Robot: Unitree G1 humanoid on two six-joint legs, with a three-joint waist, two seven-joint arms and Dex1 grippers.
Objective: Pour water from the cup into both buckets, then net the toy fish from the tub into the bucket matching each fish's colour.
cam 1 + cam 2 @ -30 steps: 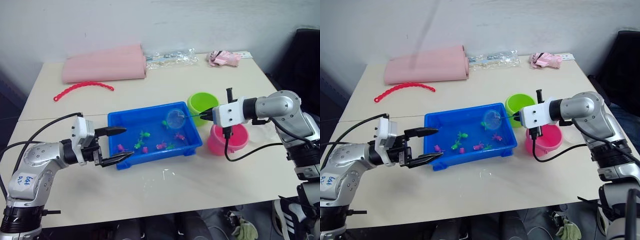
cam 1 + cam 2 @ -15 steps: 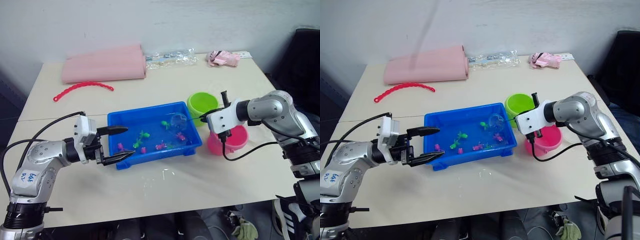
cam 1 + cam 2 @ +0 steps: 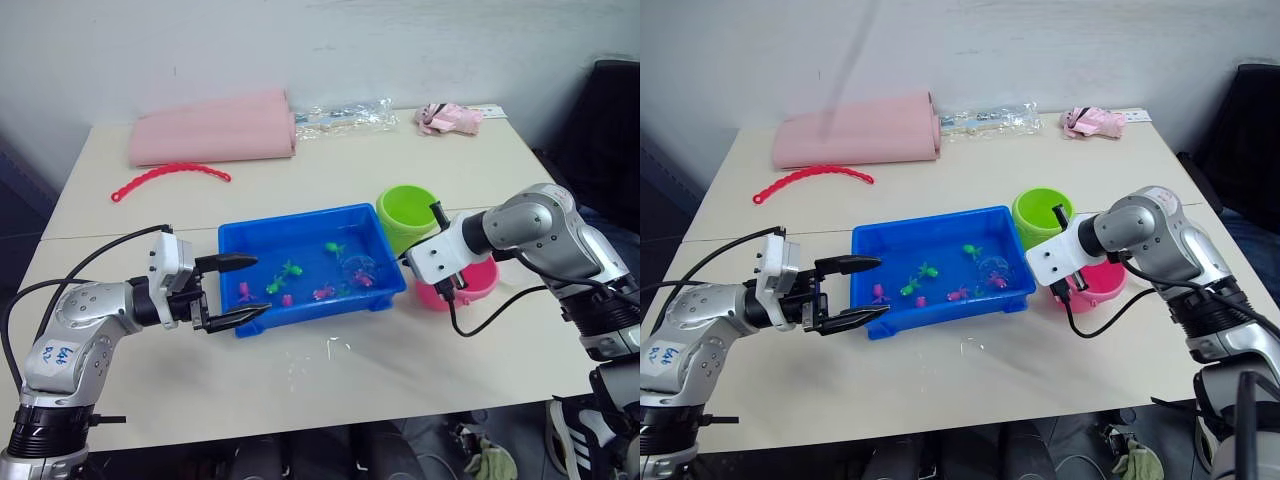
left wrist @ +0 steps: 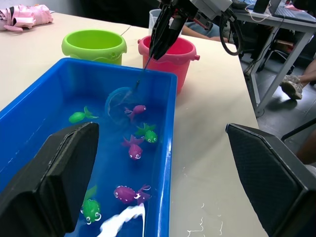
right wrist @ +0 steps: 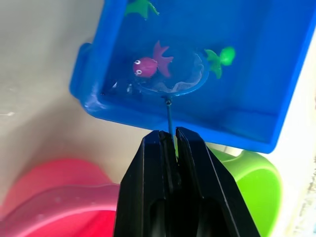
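Beige tabletop carries everything; nearest, at 8 o'clock, the left gripper [image 3: 237, 291] hangs spread wide and empty against the end of the blue tub [image 3: 300, 225]. At 3 o'clock the right gripper [image 5: 168, 140] is clamped on the net [image 5: 172, 75] handle, its hoop dipped among toy fish [image 4: 136, 109]. Beyond sit the pink bucket [image 3: 476, 281] and green bucket [image 3: 406, 209]; pink cloth [image 3: 212, 126] lies at 11

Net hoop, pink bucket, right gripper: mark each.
net hoop [image 5: 170, 74], right wrist view, on the mesh inside the rim
pink bucket [image 4: 174, 52], left wrist view, on the outer wall
right gripper [image 5: 170, 143], right wrist view, midway between the fingertips clamping the net's stick
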